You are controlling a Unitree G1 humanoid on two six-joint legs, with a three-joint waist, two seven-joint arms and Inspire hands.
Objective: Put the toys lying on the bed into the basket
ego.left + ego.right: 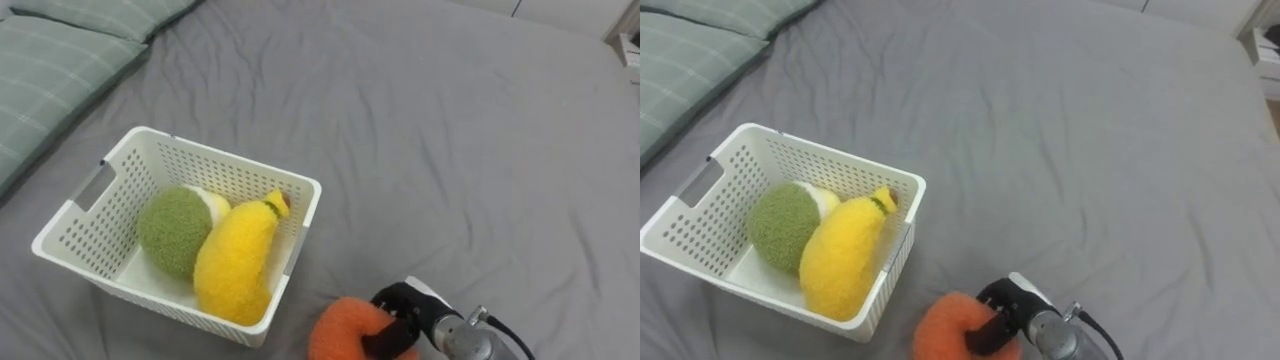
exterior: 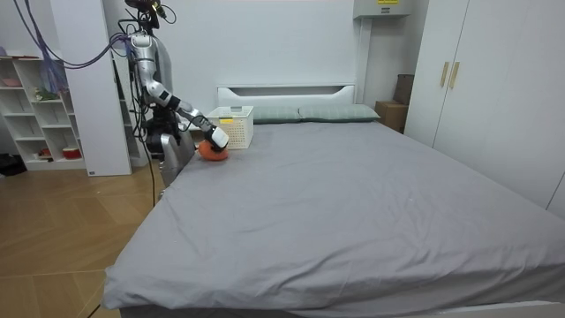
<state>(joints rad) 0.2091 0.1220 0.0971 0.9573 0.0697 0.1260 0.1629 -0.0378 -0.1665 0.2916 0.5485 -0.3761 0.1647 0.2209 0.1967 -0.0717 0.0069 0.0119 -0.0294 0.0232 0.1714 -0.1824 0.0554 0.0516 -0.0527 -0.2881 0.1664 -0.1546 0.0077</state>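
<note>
An orange plush toy [image 1: 345, 328] lies at the bottom of the eye views, on the grey bed [image 1: 430, 130], just right of the white basket [image 1: 100, 205]. My right hand [image 1: 400, 312] is shut on it, dark fingers curled over its right side. Inside the basket rest a yellow plush toy [image 1: 235, 262] and a green one [image 1: 172, 230] with a white band [image 1: 212, 203]. In the room view I stand at the bed's side near its head, with the right hand [image 2: 217, 138] on the orange toy [image 2: 210, 152] beside the basket [image 2: 235, 124].
Green checked pillows [image 1: 50, 60] lie at the head of the bed, left of the basket. The grey sheet stretches wide and bare to the right. A white shelf unit [image 2: 40, 115] and wardrobe [image 2: 503, 88] flank the bed in the room view.
</note>
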